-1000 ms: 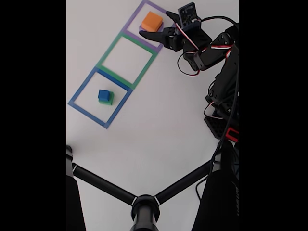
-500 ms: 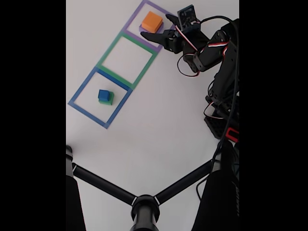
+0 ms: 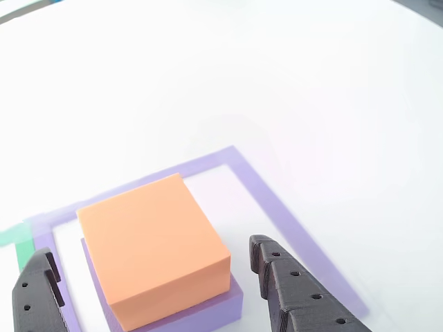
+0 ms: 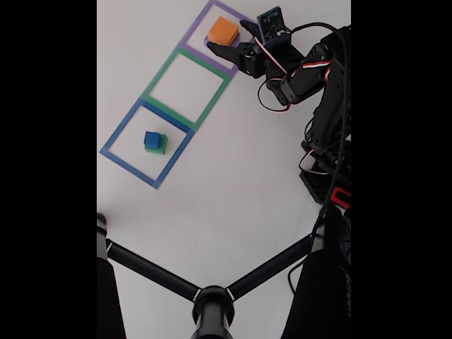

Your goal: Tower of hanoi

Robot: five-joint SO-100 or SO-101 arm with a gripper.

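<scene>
An orange block (image 3: 149,242) sits on a larger purple block (image 3: 201,315) inside the purple square outline (image 3: 277,207). My gripper (image 3: 151,252) is open, one finger (image 3: 31,294) to the left of the orange block and the other (image 3: 294,287) to the right, both apart from it. The fixed view shows the orange block (image 4: 223,31) at the top, with the gripper (image 4: 227,35) straddling it. A small blue cube (image 4: 152,138) rests on a green block (image 4: 160,148) inside the blue outline (image 4: 116,138).
The green outline (image 4: 161,72) between the other two holds nothing. The arm's base and cables (image 4: 326,169) stand at the right. A black stand with spreading legs (image 4: 212,304) crosses the bottom of the fixed view.
The gripper and wrist have shifted slightly to the left in the fixed view, staying open on either side of the orange block. The blocks have not moved.
</scene>
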